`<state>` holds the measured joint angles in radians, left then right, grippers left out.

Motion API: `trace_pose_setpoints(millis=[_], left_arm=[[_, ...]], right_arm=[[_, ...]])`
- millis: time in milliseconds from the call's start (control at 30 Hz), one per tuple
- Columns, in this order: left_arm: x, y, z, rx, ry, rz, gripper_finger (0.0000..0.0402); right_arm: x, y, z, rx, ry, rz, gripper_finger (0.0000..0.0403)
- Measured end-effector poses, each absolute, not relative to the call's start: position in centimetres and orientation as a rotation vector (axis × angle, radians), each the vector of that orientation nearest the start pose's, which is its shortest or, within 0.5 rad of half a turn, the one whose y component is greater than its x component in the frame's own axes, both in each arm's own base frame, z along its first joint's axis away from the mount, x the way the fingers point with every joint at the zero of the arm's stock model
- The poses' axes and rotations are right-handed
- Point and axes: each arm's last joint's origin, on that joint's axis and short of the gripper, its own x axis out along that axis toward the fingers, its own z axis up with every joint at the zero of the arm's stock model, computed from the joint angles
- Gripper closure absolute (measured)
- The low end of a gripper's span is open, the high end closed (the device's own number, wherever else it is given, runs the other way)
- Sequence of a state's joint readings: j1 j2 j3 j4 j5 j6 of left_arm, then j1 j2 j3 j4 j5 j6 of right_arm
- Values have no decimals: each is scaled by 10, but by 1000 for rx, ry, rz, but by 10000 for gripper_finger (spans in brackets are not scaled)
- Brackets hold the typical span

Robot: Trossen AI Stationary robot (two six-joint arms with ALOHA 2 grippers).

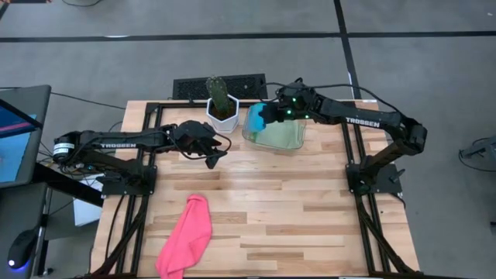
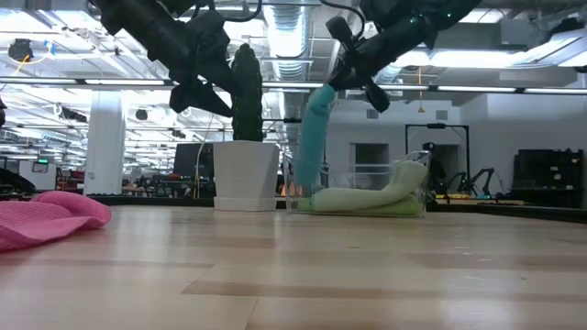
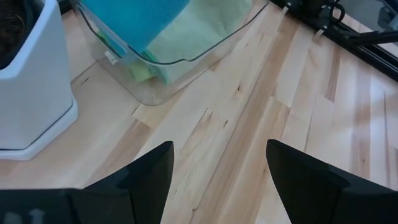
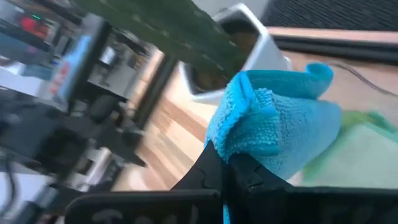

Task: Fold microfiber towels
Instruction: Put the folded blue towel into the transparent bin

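My right gripper (image 1: 271,115) is at the table's far side, over a clear plastic tray (image 1: 293,144), and is shut on a turquoise microfiber towel (image 2: 315,137). Light green towels (image 2: 367,199) lie folded in the tray. A hot pink towel (image 1: 186,236) lies crumpled on the table near its front left. My left gripper (image 3: 217,168) hovers open above bare wood just left of the tray, with nothing between its fingers. My right gripper pinches a bunched fold of the turquoise towel's upper end (image 4: 239,140) between its two fingers (image 4: 208,168). It comes from the table's right, slanting down. The towel hangs below the fingers as a long slack column, and its lower end (image 2: 308,188) reaches into the tray.
A white pot with a tall cactus (image 1: 222,108) stands just left of the tray, between the two grippers. A black keyboard (image 1: 219,85) lies at the far edge. Bare wood spreads across the table's middle and right front (image 1: 310,209).
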<state>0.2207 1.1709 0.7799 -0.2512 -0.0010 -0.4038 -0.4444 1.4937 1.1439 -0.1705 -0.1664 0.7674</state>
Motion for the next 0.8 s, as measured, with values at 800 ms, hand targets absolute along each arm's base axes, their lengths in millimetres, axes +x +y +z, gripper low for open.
trace_pose_setpoints(millis=[800], left_arm=[[238,54,251,-465,589,349,152]], right_arm=[[303,-142,258,917,559,-512,388]])
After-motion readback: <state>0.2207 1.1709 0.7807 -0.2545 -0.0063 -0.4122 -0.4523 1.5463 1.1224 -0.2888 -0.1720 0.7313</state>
